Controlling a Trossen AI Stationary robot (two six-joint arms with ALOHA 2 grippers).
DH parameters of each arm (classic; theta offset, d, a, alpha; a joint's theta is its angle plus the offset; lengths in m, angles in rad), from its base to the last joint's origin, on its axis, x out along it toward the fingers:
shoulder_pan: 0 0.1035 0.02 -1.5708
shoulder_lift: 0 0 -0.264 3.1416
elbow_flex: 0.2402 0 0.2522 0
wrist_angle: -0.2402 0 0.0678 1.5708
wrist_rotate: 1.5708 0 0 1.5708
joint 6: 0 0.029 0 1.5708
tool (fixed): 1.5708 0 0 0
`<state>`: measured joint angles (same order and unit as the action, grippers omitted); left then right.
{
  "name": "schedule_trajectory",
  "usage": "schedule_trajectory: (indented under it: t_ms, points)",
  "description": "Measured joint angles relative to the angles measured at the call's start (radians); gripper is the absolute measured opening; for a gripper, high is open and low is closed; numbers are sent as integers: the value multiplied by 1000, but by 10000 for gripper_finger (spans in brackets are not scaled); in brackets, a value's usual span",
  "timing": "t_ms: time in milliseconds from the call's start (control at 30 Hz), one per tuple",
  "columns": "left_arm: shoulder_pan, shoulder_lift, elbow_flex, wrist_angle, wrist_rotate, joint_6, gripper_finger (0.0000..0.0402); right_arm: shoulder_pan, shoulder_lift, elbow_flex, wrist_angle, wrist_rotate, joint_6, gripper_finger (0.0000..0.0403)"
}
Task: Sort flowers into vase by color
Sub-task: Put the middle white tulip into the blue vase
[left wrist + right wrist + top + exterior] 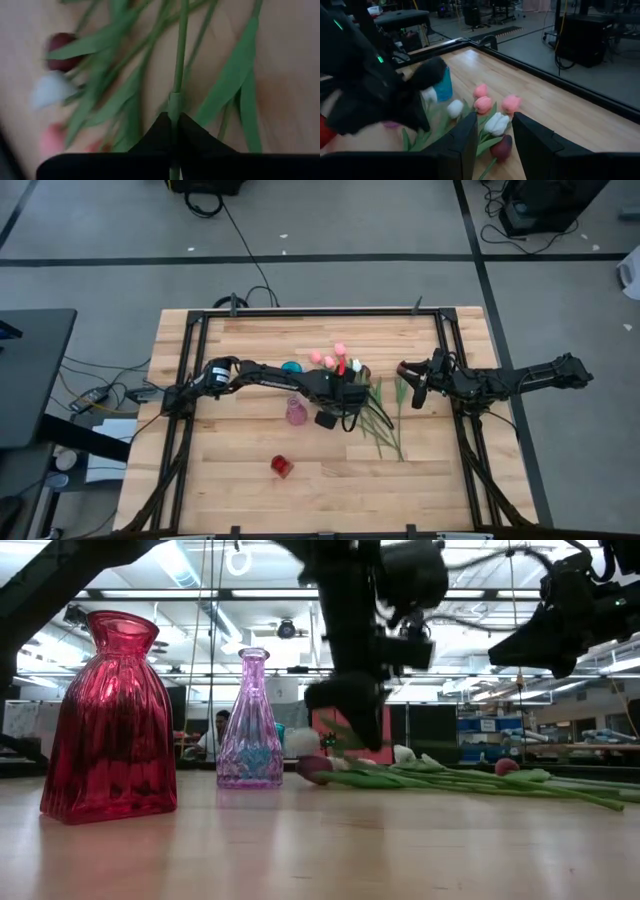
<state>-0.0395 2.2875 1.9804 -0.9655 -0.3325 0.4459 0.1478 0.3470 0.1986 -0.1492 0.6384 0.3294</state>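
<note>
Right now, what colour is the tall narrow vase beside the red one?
Pale purple, clear glass vase; shows best in the low view.

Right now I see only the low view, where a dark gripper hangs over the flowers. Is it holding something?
Observer: Yes. The left wrist view shows the left gripper shut on one green stem.
Operator: Where is the other gripper?
Observer: From above, the right gripper is just right of the flowers, with fingers open and nothing between them.
Operator: I see a red vase and a purple vase. Is there another one?
Observer: Yes. In the high view, a blue vase stands beyond the purple one, close to the pink heads.
</note>
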Motion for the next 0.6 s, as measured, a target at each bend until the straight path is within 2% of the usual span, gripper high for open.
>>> schedule_trajectory:
  t_ms: [133,233,367,467,600]
  points:
    - [-1,-1,107,-124,-74,39,35,0,0,0,16,-1,-15,135]
    - [0,-3,191,-249,-175,53,38,0,0,0,22,-1,-19,135]
    - [9,-3,287,-481,-273,4,32,0,0,0,42,30,-19,135]
    - [27,-5,337,-622,-295,-85,28,-1,0,0,45,53,-24,135]
    - [43,-55,336,-611,-262,-113,27,-1,4,0,44,45,-19,135]
